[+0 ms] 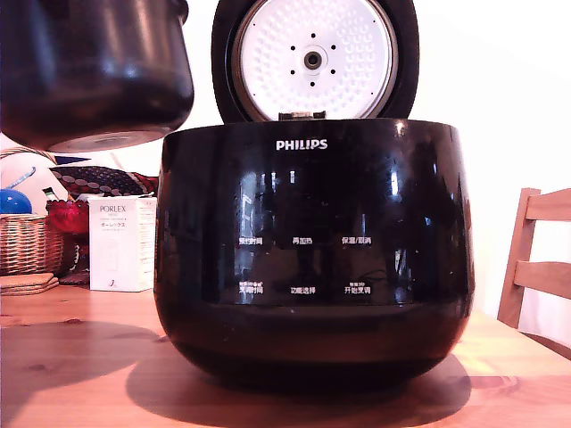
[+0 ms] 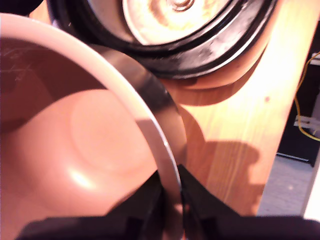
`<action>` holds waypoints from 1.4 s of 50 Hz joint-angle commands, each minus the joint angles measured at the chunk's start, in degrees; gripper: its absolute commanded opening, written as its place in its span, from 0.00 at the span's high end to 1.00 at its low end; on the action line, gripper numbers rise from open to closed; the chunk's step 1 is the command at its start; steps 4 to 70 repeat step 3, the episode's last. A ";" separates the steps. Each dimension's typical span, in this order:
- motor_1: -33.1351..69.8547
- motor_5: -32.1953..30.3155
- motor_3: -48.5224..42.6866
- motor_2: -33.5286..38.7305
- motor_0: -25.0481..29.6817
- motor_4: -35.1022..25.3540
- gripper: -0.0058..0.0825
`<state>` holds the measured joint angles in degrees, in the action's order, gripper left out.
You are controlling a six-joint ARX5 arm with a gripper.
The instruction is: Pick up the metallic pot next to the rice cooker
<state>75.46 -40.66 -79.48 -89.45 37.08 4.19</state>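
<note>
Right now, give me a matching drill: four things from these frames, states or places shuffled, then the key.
Things:
1. metallic pot
2. rice cooker lid
3. white PORLEX box
4. claw

States or places:
A. standing on the wooden table, at the cooker's left side in the exterior view
B. clamped on a thin rim, one finger inside and one outside
C. off the table, in the air at the upper left of the exterior view
D. swung open, its dimpled white inner plate facing the camera

Pairs: 1-C, 2-D, 3-A, 4-B
</note>
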 commanded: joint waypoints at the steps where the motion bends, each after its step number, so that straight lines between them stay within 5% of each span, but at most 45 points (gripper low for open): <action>1: -1.20 0.15 1.31 -2.08 0.02 0.39 0.96; 70: -1.20 0.15 1.31 -2.08 0.02 0.39 0.96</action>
